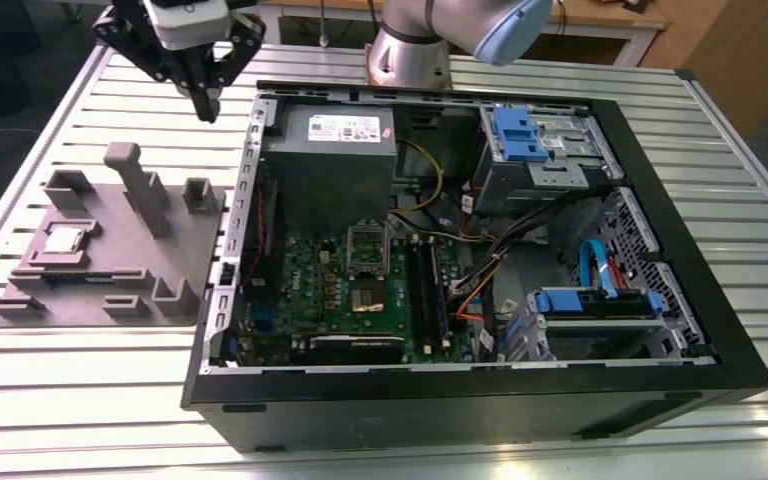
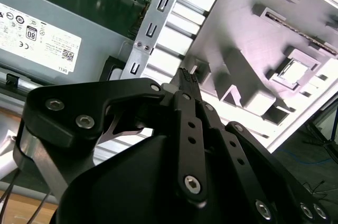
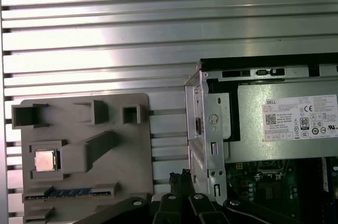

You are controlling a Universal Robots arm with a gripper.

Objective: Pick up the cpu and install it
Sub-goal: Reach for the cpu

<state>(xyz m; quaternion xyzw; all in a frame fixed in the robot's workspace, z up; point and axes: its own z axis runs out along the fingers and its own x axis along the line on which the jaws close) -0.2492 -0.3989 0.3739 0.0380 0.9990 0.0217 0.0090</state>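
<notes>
The cpu [image 1: 64, 240], a flat square chip with a shiny metal top, sits in a recess of the matte grey fixture plate [image 1: 191, 245], beside the open computer case [image 1: 491, 400]. Judged: pickup not yet begun. The gripper [image 1: 205, 102] hangs well apart, black fingers drawn together, empty. A grasp calls for spread fingers straddling the chip's edges.

The grey arm [image 1: 418, 45] reaches toward the exterior view's left, with its black hand [image 1: 207, 105] hanging at the end, pointing straight down and holding nothing. In the second wrist view, the fingers [image 2: 186, 82] are pressed together at their tips.
</notes>
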